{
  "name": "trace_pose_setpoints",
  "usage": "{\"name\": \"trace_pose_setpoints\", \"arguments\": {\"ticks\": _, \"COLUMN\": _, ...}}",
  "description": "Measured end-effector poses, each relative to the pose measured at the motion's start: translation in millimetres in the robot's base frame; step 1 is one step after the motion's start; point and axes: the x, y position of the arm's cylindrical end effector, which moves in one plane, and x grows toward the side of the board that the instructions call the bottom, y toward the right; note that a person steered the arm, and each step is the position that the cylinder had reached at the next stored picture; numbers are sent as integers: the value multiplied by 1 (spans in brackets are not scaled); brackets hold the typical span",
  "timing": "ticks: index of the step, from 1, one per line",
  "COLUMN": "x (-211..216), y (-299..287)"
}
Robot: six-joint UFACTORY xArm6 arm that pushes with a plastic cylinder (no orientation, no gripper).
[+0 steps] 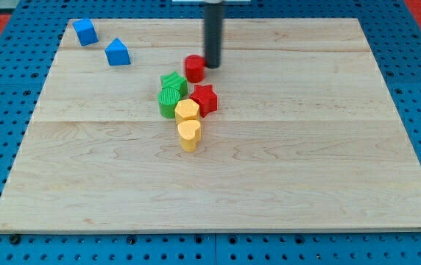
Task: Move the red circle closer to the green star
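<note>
The red circle (194, 68) sits near the board's top middle. The green star (174, 82) lies just below and to its left, nearly touching it. My tip (213, 65) is right beside the red circle on its right side, touching or almost touching it. The rod rises from there out of the view's top.
A green round block (169, 103) sits below the green star. A red star (204, 99), a yellow hexagon (187, 112) and a yellow heart (188, 135) cluster below. Two blue blocks (85, 32) (118, 53) lie at the top left. The wooden board (306, 147) rests on a blue pegboard.
</note>
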Motion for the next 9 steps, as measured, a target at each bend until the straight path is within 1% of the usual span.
{"name": "trace_pose_setpoints", "arguments": {"ticks": 2, "x": 8, "y": -59}}
{"name": "trace_pose_setpoints", "arguments": {"ticks": 3, "x": -1, "y": -79}}
{"name": "trace_pose_setpoints", "arguments": {"ticks": 4, "x": 13, "y": -160}}
{"name": "trace_pose_setpoints", "arguments": {"ticks": 5, "x": 48, "y": -163}}
{"name": "trace_pose_setpoints", "arguments": {"ticks": 6, "x": 44, "y": -149}}
{"name": "trace_pose_setpoints", "arguments": {"ticks": 7, "x": 17, "y": -121}}
{"name": "trace_pose_setpoints", "arguments": {"ticks": 8, "x": 35, "y": -110}}
{"name": "trace_pose_setpoints", "arguments": {"ticks": 9, "x": 50, "y": -114}}
